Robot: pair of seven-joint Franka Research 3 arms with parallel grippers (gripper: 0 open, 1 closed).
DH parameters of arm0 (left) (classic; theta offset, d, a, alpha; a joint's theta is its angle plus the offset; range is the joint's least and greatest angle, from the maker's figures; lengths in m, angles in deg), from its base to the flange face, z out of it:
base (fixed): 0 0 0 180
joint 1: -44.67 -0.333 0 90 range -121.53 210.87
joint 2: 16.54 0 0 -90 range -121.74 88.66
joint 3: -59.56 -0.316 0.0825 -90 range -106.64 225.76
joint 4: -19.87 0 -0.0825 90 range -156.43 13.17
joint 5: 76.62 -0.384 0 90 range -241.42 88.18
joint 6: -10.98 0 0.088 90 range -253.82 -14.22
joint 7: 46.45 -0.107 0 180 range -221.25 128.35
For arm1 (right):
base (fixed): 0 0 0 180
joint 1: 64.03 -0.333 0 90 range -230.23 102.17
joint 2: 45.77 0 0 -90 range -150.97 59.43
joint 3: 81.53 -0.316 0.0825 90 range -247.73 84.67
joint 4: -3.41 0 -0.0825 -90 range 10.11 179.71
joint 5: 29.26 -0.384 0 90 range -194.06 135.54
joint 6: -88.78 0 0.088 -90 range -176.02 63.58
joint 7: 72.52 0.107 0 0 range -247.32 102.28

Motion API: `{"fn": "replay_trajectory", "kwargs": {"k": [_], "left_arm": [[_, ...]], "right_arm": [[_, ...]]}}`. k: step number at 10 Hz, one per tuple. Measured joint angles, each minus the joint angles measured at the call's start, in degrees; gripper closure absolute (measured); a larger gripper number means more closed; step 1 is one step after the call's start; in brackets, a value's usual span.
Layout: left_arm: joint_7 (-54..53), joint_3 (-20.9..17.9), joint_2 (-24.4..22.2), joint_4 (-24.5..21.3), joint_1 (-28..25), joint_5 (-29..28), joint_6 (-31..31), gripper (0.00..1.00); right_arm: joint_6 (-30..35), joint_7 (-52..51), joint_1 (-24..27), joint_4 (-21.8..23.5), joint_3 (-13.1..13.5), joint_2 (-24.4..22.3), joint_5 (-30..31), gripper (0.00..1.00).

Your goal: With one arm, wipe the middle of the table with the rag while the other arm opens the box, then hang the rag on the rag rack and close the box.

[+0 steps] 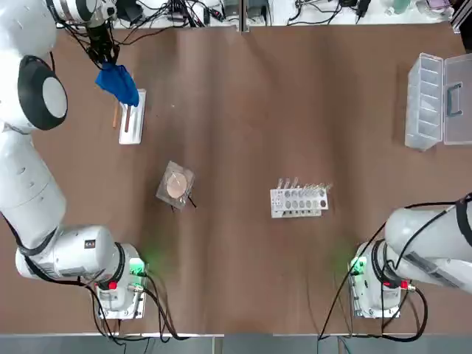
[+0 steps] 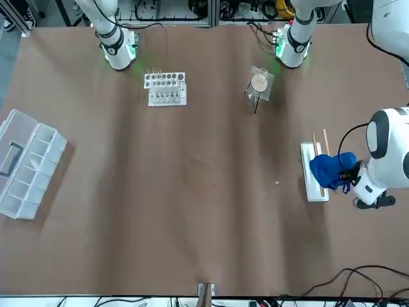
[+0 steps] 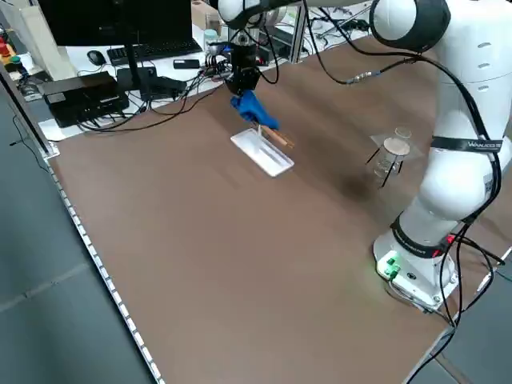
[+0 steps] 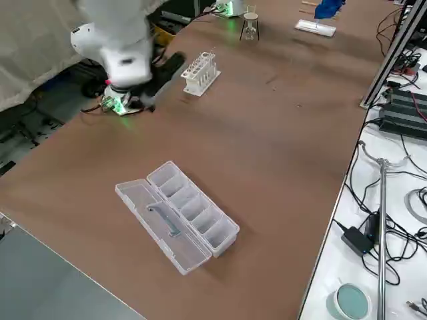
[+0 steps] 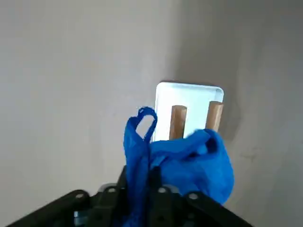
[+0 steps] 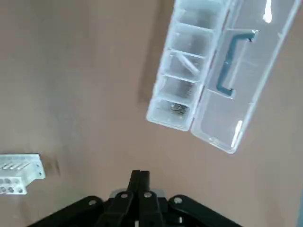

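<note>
The rag (image 1: 118, 82), a soft, deep blue cloth that sags in loose folds, hangs over the two wooden rods of the rag rack (image 1: 133, 116) at the counter's (image 1: 243, 133) far left, its upper bunch between the fingers of the left gripper (image 1: 105, 57), which look slightly parted; it is best taken by such a gathered bunch. At the far right the box (image 1: 436, 100) lies open, stiff, light and probably slick, best swung shut by its lid edge or blue-teal handle; the right gripper (image 6: 139, 177), fingers together and empty, hangs above the counter, well short of the box.

We see the brown table (image 1: 243, 110) carrying the rag rack (image 1: 133, 116) just below the left gripper (image 1: 105, 56), a wrapped lump (image 1: 175, 185) and tube rack (image 1: 299, 200) farther off, and the open box (image 1: 439, 99) well away.
</note>
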Motion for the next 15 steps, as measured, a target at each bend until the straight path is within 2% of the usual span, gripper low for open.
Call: {"fn": "replay_trajectory", "kwargs": {"k": [2,4,5,7,9,11,13,15], "left_arm": [[0.01,-0.03,0.55,-0.12,-0.42,0.00,-0.08,0.40],[0.07,-0.03,0.59,-0.65,-0.73,0.00,-1.03,0.09],[0.08,-0.04,0.58,-1.27,-1.33,0.00,-2.24,0.05],[-0.14,0.12,-0.64,-0.93,-1.80,0.07,-3.85,0.00],[-0.12,2.04,-5.63,1.35,-1.69,2.18,-3.79,0.00],[0.00,5.14,-12.98,1.92,-1.54,3.15,-3.03,0.00],[0.26,7.17,-19.75,1.57,-1.48,3.60,1.06,0.00],[-0.04,7.18,-23.41,1.85,-1.92,9.09,4.69,0.00]], "right_arm": [[-5.61,-9.60,8.46,0.66,0.03,6.85,-4.25,0.99],[-12.83,-18.90,15.46,0.49,0.01,16.59,-8.74,0.99],[-14.44,-21.81,17.70,-0.74,-0.01,21.04,-10.52,0.99],[-14.87,-24.29,20.23,-6.45,-0.18,27.90,-12.38,0.99],[-15.74,-26.07,20.75,-10.51,-0.37,32.55,-15.88,0.99],[-16.96,-26.85,20.75,-11.55,-0.80,35.85,-18.02,0.99],[-17.37,-27.06,20.47,-12.06,-1.86,37.21,-19.71,0.99],[-17.16,-27.06,20.07,-13.62,-2.89,37.33,-20.82,0.99]]}}
